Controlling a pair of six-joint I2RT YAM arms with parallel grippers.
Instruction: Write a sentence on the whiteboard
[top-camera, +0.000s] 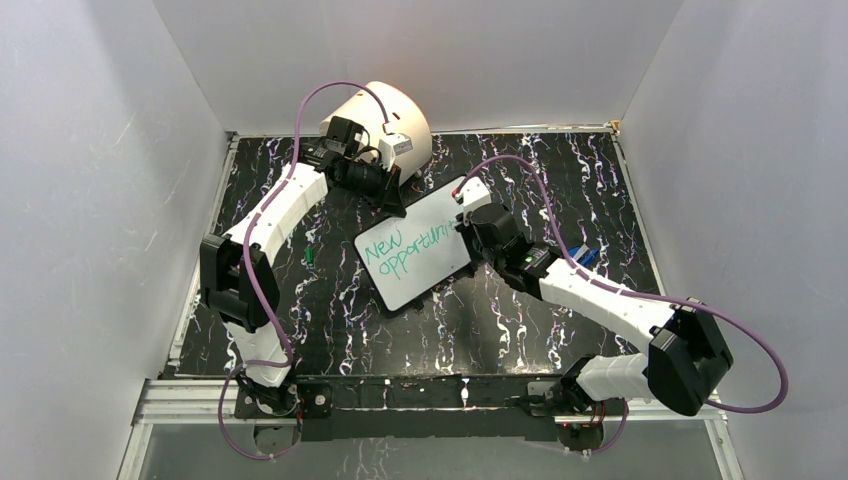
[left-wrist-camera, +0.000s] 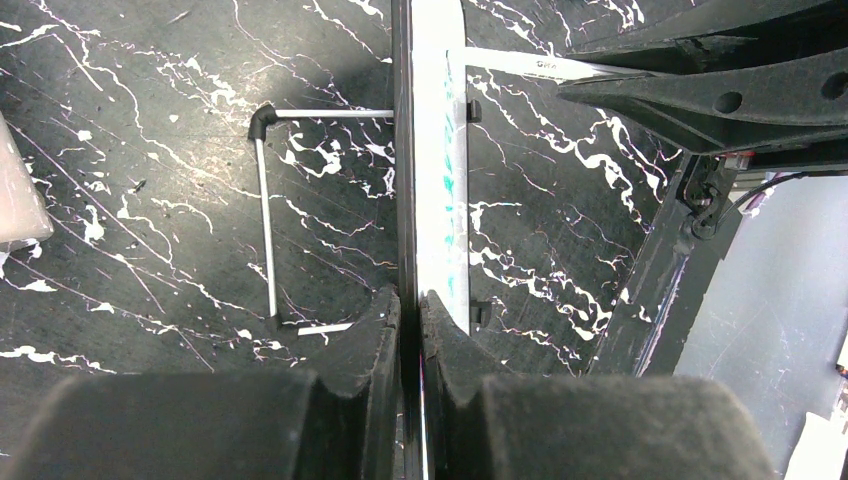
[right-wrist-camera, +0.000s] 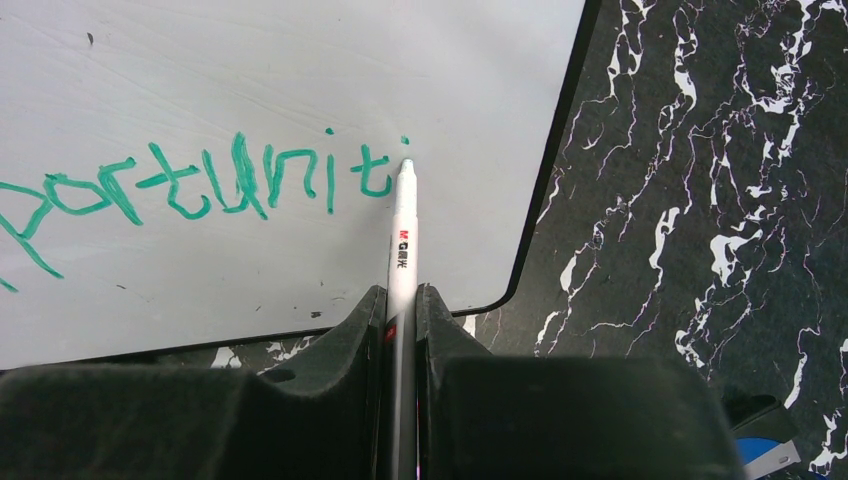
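Gripping a white marker (right-wrist-camera: 402, 240) by its barrel, your right gripper (right-wrist-camera: 400, 300) has both dark fingers pressed against it, and the pen points away from the wrist. Its green tip touches the whiteboard (right-wrist-camera: 250, 70) at the last "i", directly under a small green dot. The sentence (right-wrist-camera: 200, 185) so far reads "New" on one slanted line and "opportuniti" on the line beneath; the right wrist view catches only the letters from "portuniti" on.

Your left gripper (left-wrist-camera: 405, 305) is clamped on the board's thin edge, one finger on the back and one on the written face, so that wrist camera sees the board edge-on. A bent wire stand (left-wrist-camera: 262, 210) meets the board's back on that side.

Seen from above, the board lies at a diagonal in the middle of the black marbled table (right-wrist-camera: 700, 200), between the two arms, with your left gripper at its far edge and your right at its right end. A big cream cylinder (top-camera: 410, 115) lies at the far edge of the table behind the left arm, and a small green item (top-camera: 310, 256) rests on the table left of the board.
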